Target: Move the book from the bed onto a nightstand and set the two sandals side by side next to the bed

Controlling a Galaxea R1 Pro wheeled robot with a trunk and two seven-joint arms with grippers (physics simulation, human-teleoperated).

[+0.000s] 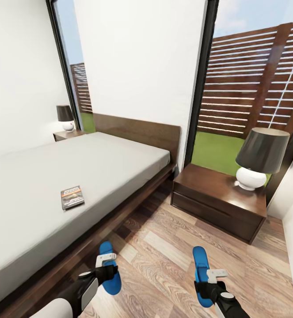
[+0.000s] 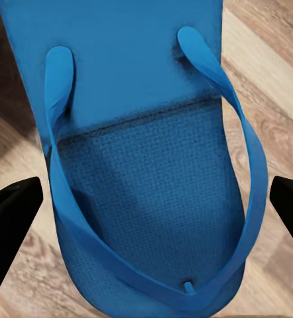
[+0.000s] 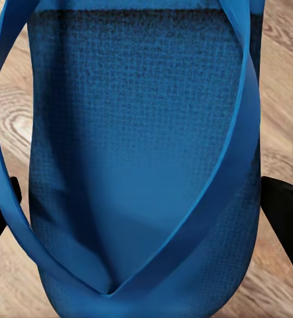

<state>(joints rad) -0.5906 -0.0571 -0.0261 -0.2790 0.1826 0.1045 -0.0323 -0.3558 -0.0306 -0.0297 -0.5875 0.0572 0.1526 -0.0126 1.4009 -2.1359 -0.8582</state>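
Left gripper [image 1: 103,268] and right gripper [image 1: 208,282] each holding a sandal [image 1: 109,267].

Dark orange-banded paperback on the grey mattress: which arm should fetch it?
Left, probably. The paperback lies on the bed's near side, closer to the left gripper; the right gripper hovers farther away.

2 bright blue sandals [image 1: 109,267] [image 1: 201,268] are held above pale wood-grain floor [image 1: 164,260], beside a light-grey bed [image 1: 44,176] with dark brown frame; the book [image 1: 72,197] is dark with an orange band.
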